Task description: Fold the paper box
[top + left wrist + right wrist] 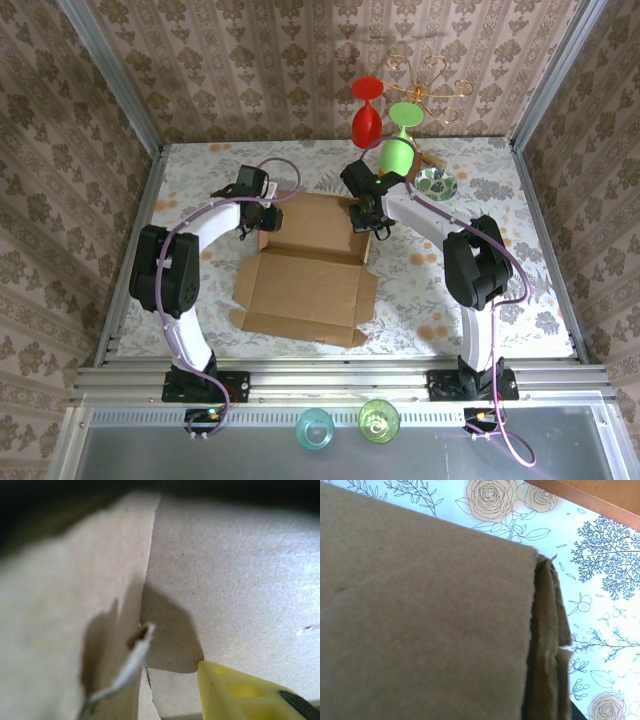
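The paper box (305, 270) lies in the middle of the table, its front lid panel flat and open toward me and its back part raised. My left gripper (268, 216) is at the box's back left corner. In the left wrist view one yellow fingertip (235, 690) stands clear of an upright side flap (70, 630), over the flat panel (240, 580); the other finger is hidden behind that flap. My right gripper (366, 216) is at the back right corner. Its fingers are hidden behind the folded cardboard wall (420, 620).
A red goblet (367, 110), a green goblet (398, 145), a patterned bowl (436, 182) and a gold wire stand (430, 78) stand behind the right arm. Two cups, teal (314, 428) and green (379, 420), sit on the near ledge. Walls close in the flowered table (470, 300).
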Motion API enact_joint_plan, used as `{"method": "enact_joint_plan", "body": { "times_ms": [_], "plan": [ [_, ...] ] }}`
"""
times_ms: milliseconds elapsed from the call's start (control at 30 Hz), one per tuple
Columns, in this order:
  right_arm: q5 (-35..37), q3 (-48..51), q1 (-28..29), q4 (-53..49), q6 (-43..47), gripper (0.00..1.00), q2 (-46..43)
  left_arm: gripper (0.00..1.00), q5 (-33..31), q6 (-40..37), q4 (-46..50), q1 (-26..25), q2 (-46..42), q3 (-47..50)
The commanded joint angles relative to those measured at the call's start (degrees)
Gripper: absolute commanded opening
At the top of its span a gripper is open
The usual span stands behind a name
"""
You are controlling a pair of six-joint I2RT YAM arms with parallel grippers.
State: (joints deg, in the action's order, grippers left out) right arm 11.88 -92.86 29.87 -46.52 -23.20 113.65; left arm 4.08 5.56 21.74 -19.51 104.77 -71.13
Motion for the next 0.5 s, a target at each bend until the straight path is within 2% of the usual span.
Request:
{"method": "enact_joint_plan", "body": {
  "times_ms": [0, 233, 267, 333, 367, 467],
  "plan": [
    [-1.51, -1.46, -0.07, -1.16, -0.63, 0.0, 0.98, 0.4, -2.1, -1.08, 2.03, 0.17, -2.62, 2.64],
    [-1.65, -2.32, -0.25, -1.42, -1.37, 0.0, 1.44, 0.38, -2.18, -0.76, 0.9, 0.13, -4.66, 5.46],
    [-1.6, -2.4, -0.25, -1.47, -1.37, 0.0, 1.56, 0.29, -1.78, -0.71, 0.7, 0.17, -4.95, 5.77],
    [-1.63, -2.41, -0.25, -1.25, -1.64, 0.0, 1.56, 0.04, -0.92, -0.47, 0.21, 0.29, -5.4, 6.25],
    [-1.75, -2.41, -0.25, -1.21, -1.75, 0.0, 1.63, 0.0, -1.03, -0.2, 0.06, 0.26, -5.37, 6.28],
    [-1.94, -2.42, -0.25, -1.25, -2.2, 0.0, 1.67, 0.0, -1.71, -0.01, 0.05, 0.31, -5.38, 6.57]
  ]
}}
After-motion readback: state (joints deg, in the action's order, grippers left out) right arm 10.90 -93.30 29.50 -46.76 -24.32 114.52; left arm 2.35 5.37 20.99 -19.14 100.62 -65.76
